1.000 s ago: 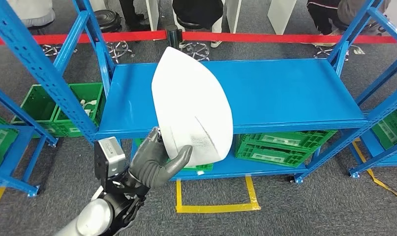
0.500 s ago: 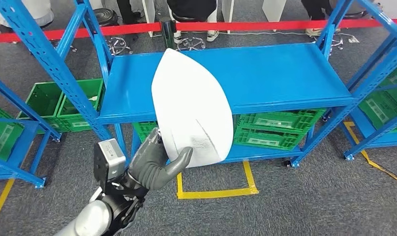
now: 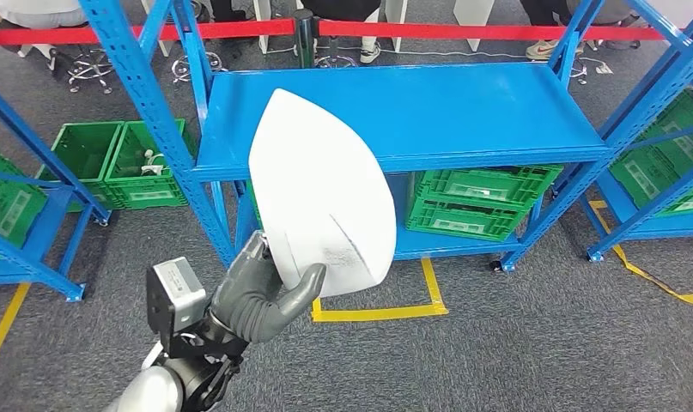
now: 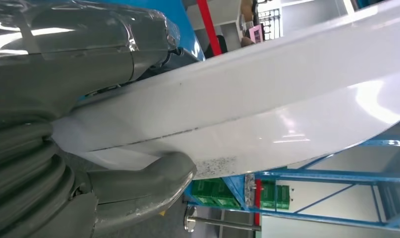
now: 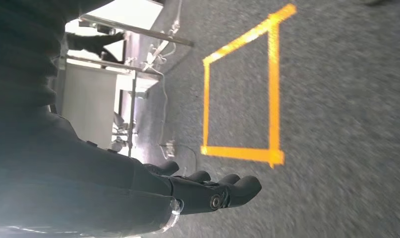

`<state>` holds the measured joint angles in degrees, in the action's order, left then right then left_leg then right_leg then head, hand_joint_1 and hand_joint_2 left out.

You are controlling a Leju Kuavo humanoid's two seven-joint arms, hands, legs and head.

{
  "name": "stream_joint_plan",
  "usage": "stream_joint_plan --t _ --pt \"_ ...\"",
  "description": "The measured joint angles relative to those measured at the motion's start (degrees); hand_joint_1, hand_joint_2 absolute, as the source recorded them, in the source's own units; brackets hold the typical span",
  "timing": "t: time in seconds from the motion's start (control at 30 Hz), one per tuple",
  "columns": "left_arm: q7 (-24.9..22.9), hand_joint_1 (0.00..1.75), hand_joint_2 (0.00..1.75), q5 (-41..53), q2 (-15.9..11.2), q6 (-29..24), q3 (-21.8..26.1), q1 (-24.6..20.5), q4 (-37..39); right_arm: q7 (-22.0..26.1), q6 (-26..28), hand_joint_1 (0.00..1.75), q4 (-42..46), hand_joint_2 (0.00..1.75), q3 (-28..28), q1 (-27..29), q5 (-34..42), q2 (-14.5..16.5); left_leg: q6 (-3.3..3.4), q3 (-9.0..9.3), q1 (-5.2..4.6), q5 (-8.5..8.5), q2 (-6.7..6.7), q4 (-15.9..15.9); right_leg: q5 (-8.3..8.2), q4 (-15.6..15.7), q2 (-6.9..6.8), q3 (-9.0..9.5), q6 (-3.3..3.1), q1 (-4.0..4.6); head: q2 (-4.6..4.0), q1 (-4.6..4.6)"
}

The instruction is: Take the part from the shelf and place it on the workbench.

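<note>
One white part (image 3: 321, 193) gripped by left hand (image 3: 257, 296) before blue shelf (image 3: 463, 112); green crates (image 3: 476, 202) beneath, contents indiscernible; right hand (image 5: 207, 191) empty, fingers extended.

Camera moved: whole view shifted, blue shelf (image 3: 411, 103) and red barrier tape (image 3: 497, 32) now higher in frame, more grey floor (image 3: 540, 343) near. Left robot hand (image 3: 257, 296) with white part (image 3: 317, 197) sits slightly further left and lower.
</note>
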<state>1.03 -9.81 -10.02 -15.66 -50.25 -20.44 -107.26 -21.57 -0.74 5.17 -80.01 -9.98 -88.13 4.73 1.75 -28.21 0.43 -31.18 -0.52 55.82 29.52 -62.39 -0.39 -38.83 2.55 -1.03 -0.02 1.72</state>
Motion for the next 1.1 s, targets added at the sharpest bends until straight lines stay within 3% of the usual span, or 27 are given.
stream_joint_plan --t 0.03,0.07,0.1,0.13,0.17,0.23,0.3,0.37,0.43,0.47,0.57,0.6,0.63,0.67,0.7,0.77,0.83,0.93,1.0,1.07,1.1 --pt "0.02 1.75 1.75 0.08 0.01 0.04 -0.03 0.18 -0.09 0.24 -0.04 0.00 -0.01 1.75 -0.02 0.02 -0.01 0.04 0.28 -0.78 -0.14 0.59 -0.01 0.01 2.94 -3.72 0.02 -0.72 0.06 0.00 0.00 -0.18" --pt "0.07 1.75 1.75 0.19 0.01 0.07 -0.06 0.37 -0.16 0.49 -0.09 0.00 -0.02 1.75 -0.05 -0.01 -0.02 0.05 0.41 -1.58 -0.32 1.17 0.01 0.02 4.79 -7.43 0.03 -1.23 0.08 0.01 0.00 -0.24" --pt "0.16 1.75 1.75 0.30 0.01 0.07 -0.09 0.56 -0.21 0.70 -0.16 0.00 -0.01 1.75 -0.09 -0.05 -0.04 0.03 0.49 -2.39 -0.52 1.75 0.06 0.03 5.14 -10.27 0.05 -1.34 0.01 0.04 0.00 -0.25" --pt "0.25 1.75 1.75 0.39 0.00 0.08 -0.13 0.77 -0.22 0.89 -0.21 0.00 -0.01 1.75 -0.15 -0.07 -0.06 -0.02 0.52 -3.17 -0.73 2.34 0.12 0.06 4.17 -11.63 0.07 -0.84 -0.15 0.08 0.00 -0.26" --pt "0.30 1.75 1.75 0.44 0.00 0.08 -0.16 0.95 -0.26 1.04 -0.26 0.00 0.00 1.75 -0.22 -0.09 -0.08 -0.07 0.50 -3.82 -0.92 2.87 0.19 0.08 2.42 -11.00 0.09 0.46 -0.44 0.17 0.00 -0.26" --pt "0.36 1.75 1.75 0.48 0.00 0.11 -0.27 1.14 -0.44 1.26 -0.31 0.00 0.01 1.75 -0.36 -0.12 -0.10 -0.16 0.35 -4.68 -1.25 3.70 0.30 0.11 -0.21 -4.31 0.16 5.72 -1.40 0.64 0.00 -0.24" --pt "0.43 1.75 1.75 0.51 0.00 0.19 -0.35 1.18 -0.75 1.41 -0.32 0.00 0.01 1.75 -0.42 -0.19 -0.13 -0.25 -0.02 -5.14 -1.51 4.38 0.49 0.23 -0.04 3.69 0.20 10.89 -2.26 1.09 0.00 -0.15" --pt "0.51 1.75 1.75 0.53 -0.02 0.26 -0.44 1.20 -1.03 1.48 -0.33 0.00 0.02 1.75 -0.43 -0.27 -0.14 -0.29 -0.53 -5.58 -1.64 5.01 0.73 0.36 0.60 6.97 0.20 12.34 -2.51 1.16 0.00 -0.03" --pt "0.62 1.75 1.75 0.56 -0.07 0.36 -0.57 1.22 -1.23 1.57 -0.32 0.00 0.02 1.75 -0.46 -0.28 -0.15 -0.30 -1.15 -6.47 -1.66 4.38 0.74 1.26 0.63 8.04 0.15 12.30 -2.73 0.85 0.00 0.16" --pt "0.68 1.75 1.75 0.60 -0.10 0.42 -0.64 1.23 -1.29 1.73 -0.27 0.00 0.02 1.75 -0.48 -0.26 -0.19 -0.32 -1.51 -7.33 -1.59 3.07 0.67 2.93 0.54 8.53 0.12 12.23 -2.95 0.68 0.00 0.43" --pt "0.75 1.75 1.75 0.88 -0.21 0.57 -0.89 1.59 -1.31 2.30 -0.18 0.00 0.01 1.75 -0.61 -0.10 -0.58 -0.36 -2.53 -11.64 -1.00 -2.73 0.50 13.29 0.12 8.47 0.04 11.38 -3.42 0.71 0.00 1.40" --pt "0.73 1.75 1.75 0.96 -0.26 0.60 -0.95 1.77 -1.30 2.40 -0.23 0.00 0.01 1.75 -0.69 -0.04 -0.69 -0.37 -2.68 -12.63 -0.89 -3.56 0.49 16.07 0.06 8.23 0.00 11.09 -3.44 0.77 0.00 1.61" --pt "0.72 1.75 1.75 1.01 -0.32 0.60 -0.97 1.89 -1.30 2.46 -0.31 0.00 0.01 1.75 -0.78 -0.01 -0.73 -0.37 -2.70 -12.68 -0.84 -3.22 0.49 16.90 0.04 7.97 -0.04 10.86 -3.47 0.83 0.00 1.83" --pt "0.70 1.75 1.75 1.04 -0.38 0.60 -0.99 1.95 -1.29 2.49 -0.39 0.00 0.01 1.75 -0.85 -0.01 -0.75 -0.37 -2.59 -11.76 -0.85 -1.96 0.49 15.76 0.05 7.74 -0.05 10.70 -3.46 0.91 0.00 2.09" --pt "0.69 1.75 1.75 1.10 -0.43 0.60 -1.00 1.97 -1.30 2.51 -0.46 0.00 0.01 1.75 -0.91 -0.05 -0.81 -0.36 -2.27 -9.84 -0.94 -0.02 0.78 12.64 0.10 7.55 -0.17 10.65 -3.45 1.04 0.00 2.39" --pt "0.61 1.75 1.75 1.34 -0.49 0.60 -1.01 1.96 -1.39 2.51 -0.65 0.00 0.01 1.75 -0.96 -0.06 -1.06 -0.26 -1.19 -5.73 -1.50 2.57 2.70 5.50 0.23 7.34 -0.41 10.63 -3.33 1.35 0.00 2.89" --pt "0.39 1.75 1.75 1.65 -0.57 0.58 -1.01 1.97 -1.68 2.43 -0.79 0.00 0.01 1.75 -0.98 0.07 -1.33 -0.12 -0.35 -3.92 -2.07 2.96 4.11 1.97 0.29 7.25 -1.03 10.59 -3.00 1.56 0.00 3.19" --pt "-0.33 1.75 1.75 2.31 -0.76 0.18 -1.01 2.25 -2.30 1.96 -0.90 0.00 0.01 1.75 -0.99 0.03 -1.61 -0.05 0.22 -3.60 -1.65 2.98 2.70 0.48 1.05 6.73 -1.73 10.34 -2.23 1.63 0.00 3.46" --pt "-1.11 1.75 1.75 2.92 -0.82 -0.28 -1.02 2.68 -2.77 1.47 -1.05 0.00 -0.02 1.75 -0.98 -0.01 -1.79 0.08 0.64 -3.52 -1.12 3.26 1.70 -0.22 3.84 2.85 -0.68 8.73 -1.58 1.41 0.00 3.09" --pt "-2.29 1.75 1.75 3.79 -0.96 -0.78 -1.03 3.65 -3.23 0.59 -1.32 0.00 -0.05 1.75 -0.96 0.09 -1.86 0.24 0.81 -3.64 -1.05 3.43 0.72 -0.26 7.65 -4.93 0.07 5.45 -1.02 0.95 0.00 2.56" --pt "-2.97 1.75 1.75 4.30 -1.10 -1.04 -1.03 4.35 -3.48 0.04 -1.49 0.00 -0.07 1.75 -0.93 0.16 -1.87 0.28 0.78 -3.64 -1.03 3.47 0.21 -0.25 8.64 -8.08 0.12 4.08 -0.78 0.71 0.00 2.36"
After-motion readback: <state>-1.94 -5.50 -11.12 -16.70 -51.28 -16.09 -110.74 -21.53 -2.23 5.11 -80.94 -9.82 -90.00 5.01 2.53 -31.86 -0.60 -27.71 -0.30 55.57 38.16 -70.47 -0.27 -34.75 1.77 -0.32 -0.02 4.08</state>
